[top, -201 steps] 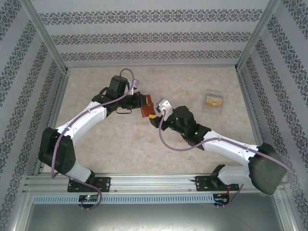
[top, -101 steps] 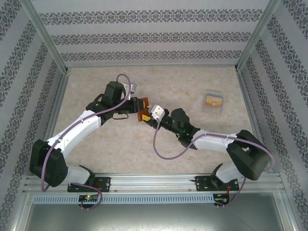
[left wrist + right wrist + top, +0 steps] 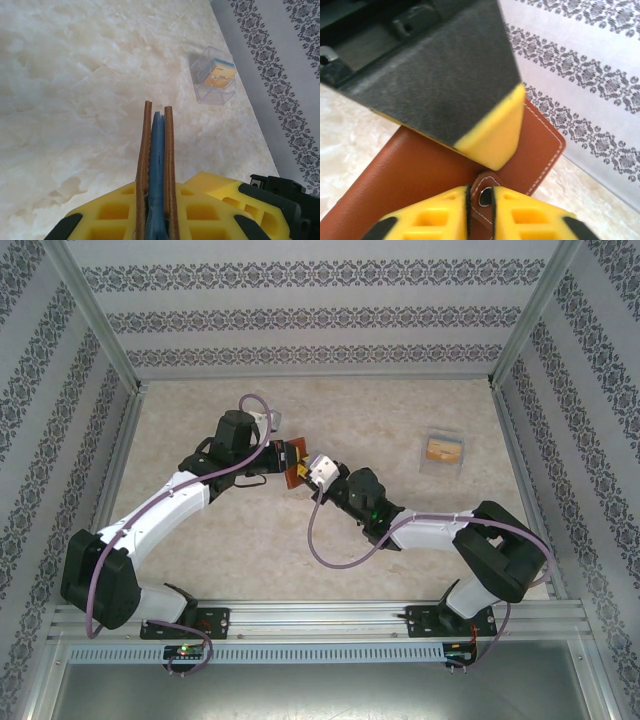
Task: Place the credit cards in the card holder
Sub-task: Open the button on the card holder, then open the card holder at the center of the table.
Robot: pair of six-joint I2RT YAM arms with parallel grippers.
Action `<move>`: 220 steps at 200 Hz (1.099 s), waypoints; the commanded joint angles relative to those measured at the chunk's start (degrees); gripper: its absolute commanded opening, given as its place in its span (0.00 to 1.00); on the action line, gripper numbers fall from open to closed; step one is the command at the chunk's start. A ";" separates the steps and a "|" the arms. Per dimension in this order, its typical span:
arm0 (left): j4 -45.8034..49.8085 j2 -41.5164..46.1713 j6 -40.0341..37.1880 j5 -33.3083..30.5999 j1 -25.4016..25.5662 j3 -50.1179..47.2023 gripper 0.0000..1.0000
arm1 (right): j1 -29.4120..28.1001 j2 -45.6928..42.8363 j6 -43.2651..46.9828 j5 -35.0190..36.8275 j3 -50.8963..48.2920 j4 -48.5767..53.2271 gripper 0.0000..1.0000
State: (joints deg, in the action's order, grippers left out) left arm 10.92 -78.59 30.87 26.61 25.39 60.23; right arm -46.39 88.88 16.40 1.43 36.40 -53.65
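The reddish-brown card holder (image 3: pixel 292 458) hangs above the table's middle, folded, with my left gripper (image 3: pixel 281 454) shut on it. In the left wrist view its two leather edges (image 3: pixel 145 150) stand edge-on with a grey-blue layer between them, clamped by the left gripper (image 3: pixel 156 189). My right gripper (image 3: pixel 307 476) meets the holder from the right. In the right wrist view the right gripper (image 3: pixel 480 200) is closing on the holder's snap tab (image 3: pixel 484 186), against the leather face (image 3: pixel 410 175). An orange-yellow credit card (image 3: pixel 443 449) lies inside a clear case.
The clear case (image 3: pixel 214 75) sits on the marble table (image 3: pixel 380 410) at the far right, near the patterned right wall (image 3: pixel 560 430). A yellow-tipped finger (image 3: pixel 492 137) of the left gripper crosses the right wrist view just above the tab.
My right gripper has moved left and away to the holder, and its jaws are closing on the snap tab. The left arm drew the holder slightly left.
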 commanded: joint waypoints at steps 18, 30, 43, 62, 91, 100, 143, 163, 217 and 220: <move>-0.03 2.19 1.44 5.98 1.36 -0.61 0.00 | 1.54 -0.73 -4.59 7.44 -1.60 -2.25 0.09; -0.21 2.03 1.32 5.36 1.30 -0.90 0.00 | 1.79 -1.66 -5.46 7.40 -2.65 -2.08 0.06; -0.04 1.83 1.30 5.09 1.17 -0.81 0.00 | 2.26 -2.59 -7.54 8.05 -3.88 -2.07 0.04; -0.60 1.72 1.64 3.98 1.16 -1.23 0.00 | 3.97 -4.85 -12.82 8.47 -6.32 -2.25 0.02; -1.56 0.14 2.82 6.34 0.48 -1.21 0.00 | 8.33 -9.28 -22.78 5.52 -10.74 -2.25 0.00; -2.50 0.03 3.45 6.77 0.27 -1.86 0.00 | 9.80 -10.68 -26.24 4.32 -12.07 -2.16 0.00; -8.42 -2.06 5.74 8.93 -0.25 -3.68 0.00 | 18.32 -15.82 -41.88 -2.92 -15.77 2.89 0.02; -12.22 -3.96 6.14 10.26 -0.27 -4.38 0.00 | 21.70 -17.10 -48.19 -10.42 -16.36 0.60 0.02; -20.10 -15.76 9.76 13.16 -0.69 -4.14 0.00 | 21.36 -24.42 -42.57 -10.83 -11.50 20.50 0.27; -20.93 -16.35 10.37 13.56 -0.74 -4.15 0.00 | 21.53 -24.53 -42.44 -11.25 -11.26 21.57 0.29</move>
State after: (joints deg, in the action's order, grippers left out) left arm -0.80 -90.85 37.04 36.29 25.36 56.47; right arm -24.99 66.46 -26.70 -8.08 22.81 -41.74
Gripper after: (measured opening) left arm 0.151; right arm 0.223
